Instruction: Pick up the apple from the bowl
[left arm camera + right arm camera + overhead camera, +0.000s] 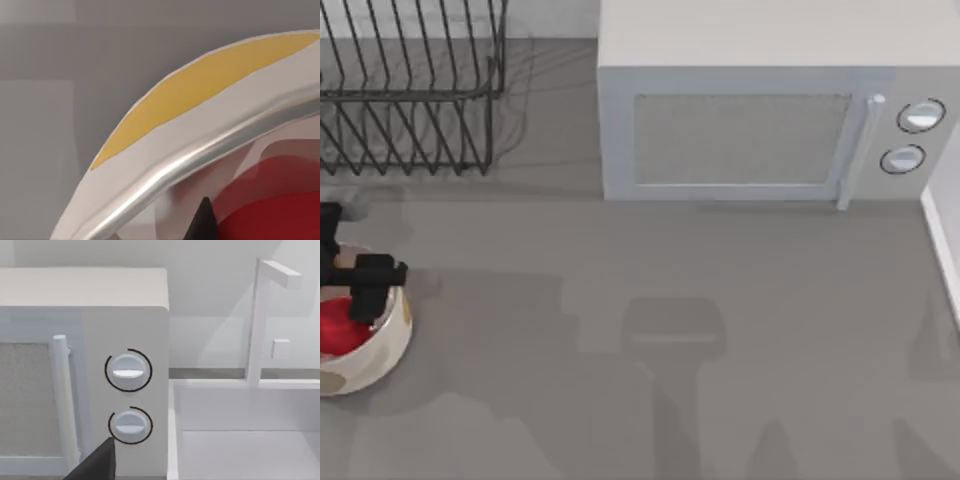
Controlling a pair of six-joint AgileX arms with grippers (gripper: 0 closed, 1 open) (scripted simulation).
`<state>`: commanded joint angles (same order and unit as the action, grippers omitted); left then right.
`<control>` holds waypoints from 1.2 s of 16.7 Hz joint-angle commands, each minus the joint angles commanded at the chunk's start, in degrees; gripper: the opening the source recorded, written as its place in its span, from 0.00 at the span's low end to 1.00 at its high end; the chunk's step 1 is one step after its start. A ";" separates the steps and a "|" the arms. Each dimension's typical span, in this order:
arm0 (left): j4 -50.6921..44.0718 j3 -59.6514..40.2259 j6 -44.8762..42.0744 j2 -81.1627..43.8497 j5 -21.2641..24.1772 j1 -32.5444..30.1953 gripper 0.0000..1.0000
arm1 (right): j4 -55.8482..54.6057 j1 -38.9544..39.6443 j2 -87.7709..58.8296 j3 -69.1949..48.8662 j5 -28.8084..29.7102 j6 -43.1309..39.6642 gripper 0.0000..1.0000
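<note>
The left gripper [365, 285] is hanging over the bowl [380, 355], the apple [338, 325] lying just below and leftward; I cannot tell its finger spread.

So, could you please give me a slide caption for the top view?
Left gripper reaches into the bowl over the apple, beside rack and microwave.

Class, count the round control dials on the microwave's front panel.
2: upper round white dial and lower round white dial, stacked at the pale grey microwave's right end, beside its door handle.
</note>
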<state>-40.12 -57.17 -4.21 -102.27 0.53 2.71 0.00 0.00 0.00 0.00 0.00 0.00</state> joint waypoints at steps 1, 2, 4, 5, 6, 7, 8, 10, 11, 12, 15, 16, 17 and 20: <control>-0.12 -0.12 0.00 -0.02 0.00 0.00 0.00 | 0.00 0.00 0.00 0.00 0.00 0.00 1.00; -0.78 -0.78 0.01 -0.13 0.00 -0.01 0.00 | 0.00 0.00 0.00 0.00 0.00 0.00 1.00; -4.00 -3.99 0.03 -0.50 0.00 -0.04 0.00 | 0.00 0.00 0.00 0.00 0.00 0.00 1.00; -6.51 -6.50 0.06 -0.70 0.00 -0.07 0.00 | 0.00 0.00 0.00 0.00 0.00 0.00 1.00; -9.65 -9.63 0.09 -0.85 -0.01 -0.10 0.00 | 0.00 0.00 0.00 0.00 0.00 0.00 1.00; -13.35 -13.31 0.12 -0.95 -0.01 -0.14 0.00 | 0.00 0.00 0.00 0.00 0.00 0.00 1.00; -17.65 -17.49 0.16 -1.00 -0.01 -0.18 0.00 | 0.00 0.00 0.00 0.00 0.00 0.00 1.00; -27.19 -26.59 0.26 -0.90 -0.02 -0.28 0.00 | 0.00 0.00 0.00 0.00 0.00 0.00 1.00; -32.15 -31.25 0.32 -0.76 -0.03 -0.33 0.00 | 0.00 0.00 0.00 0.00 0.00 0.00 1.00; -37.01 -35.80 0.38 -0.54 -0.03 -0.39 0.00 | 0.00 0.00 0.00 0.00 0.00 0.00 1.00; -49.47 -47.63 0.55 0.40 -0.05 -0.55 0.00 | 0.00 0.00 0.00 0.00 0.00 0.00 1.00; -52.56 -50.68 0.61 0.78 -0.05 -0.60 0.00 | 0.00 0.00 0.00 0.00 0.00 0.00 1.00; -54.98 -53.08 0.66 1.15 -0.06 -0.64 0.00 | 0.00 0.00 0.00 0.00 0.00 0.00 1.00; -58.67 -56.73 0.74 1.92 -0.07 -0.71 0.00 | 0.00 0.00 0.00 0.00 0.00 0.00 1.00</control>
<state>-98.78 -113.90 -3.47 -100.34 0.46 1.99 0.00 0.00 0.00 0.00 0.00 0.00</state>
